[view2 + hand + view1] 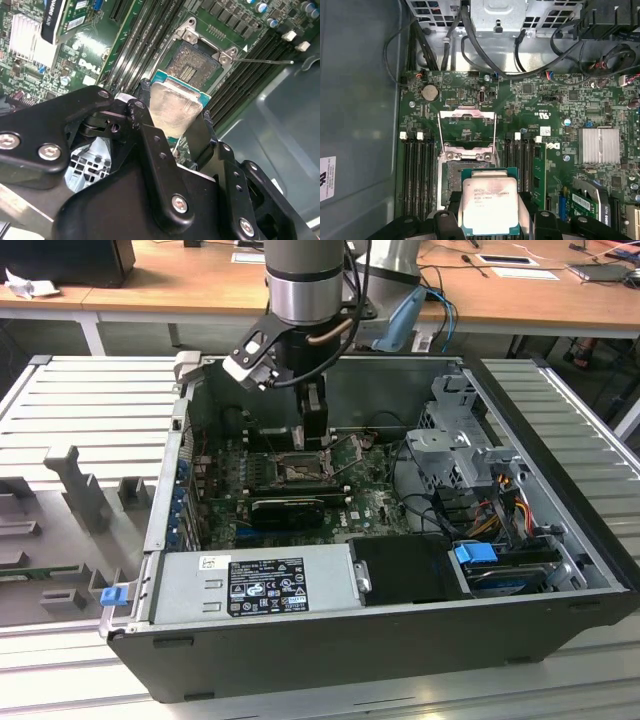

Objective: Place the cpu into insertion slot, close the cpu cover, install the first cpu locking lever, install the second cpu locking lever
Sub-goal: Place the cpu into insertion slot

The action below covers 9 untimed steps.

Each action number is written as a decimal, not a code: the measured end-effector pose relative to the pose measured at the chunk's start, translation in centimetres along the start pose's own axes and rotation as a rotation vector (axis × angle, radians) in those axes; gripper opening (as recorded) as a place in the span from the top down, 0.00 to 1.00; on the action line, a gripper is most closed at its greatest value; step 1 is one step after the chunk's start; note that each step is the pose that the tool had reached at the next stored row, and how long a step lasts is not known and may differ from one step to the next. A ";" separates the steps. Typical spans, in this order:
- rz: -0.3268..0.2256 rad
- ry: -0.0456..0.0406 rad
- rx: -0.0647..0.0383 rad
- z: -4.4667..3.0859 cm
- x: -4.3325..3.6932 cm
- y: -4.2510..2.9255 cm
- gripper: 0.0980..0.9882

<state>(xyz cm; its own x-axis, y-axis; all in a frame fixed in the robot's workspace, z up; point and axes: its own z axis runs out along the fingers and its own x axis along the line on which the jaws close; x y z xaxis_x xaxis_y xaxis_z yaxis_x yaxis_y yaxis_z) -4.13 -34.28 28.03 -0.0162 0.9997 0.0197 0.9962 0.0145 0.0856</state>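
Misalignment is your risk: the gripper (176,109) holds the cpu (489,202) clamped between its jaws near the insertion slot (451,172), so tilt could seat it crooked.

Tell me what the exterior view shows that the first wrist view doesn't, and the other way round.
The exterior view gives the wider scene: the arm reaching down into the open computer case, the labelled power supply, and wooden desks behind. The first wrist view gives the close detail: the claw shut on the cpu, held over the insertion slot and not seated, the cpu cover swung open, a coin battery and a silver heatsink. Both share the green circuit board with the slot.
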 end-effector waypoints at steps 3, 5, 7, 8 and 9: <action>0.005 -0.0004 0.001 0.62 0.06 -0.05 0.52; 0.025 -0.0021 0.000 1.00 0.08 -0.08 0.52; 0.030 -0.0025 0.000 1.28 0.08 -0.11 0.52; 0.030 -0.0026 0.000 1.45 0.07 -0.12 0.52; 0.030 -0.0026 0.000 1.57 0.07 -0.14 0.52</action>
<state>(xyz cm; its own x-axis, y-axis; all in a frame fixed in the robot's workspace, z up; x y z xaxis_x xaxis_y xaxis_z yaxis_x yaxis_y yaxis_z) -4.13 -34.18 26.45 0.0141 0.9997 0.0197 0.9963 -0.0157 0.0848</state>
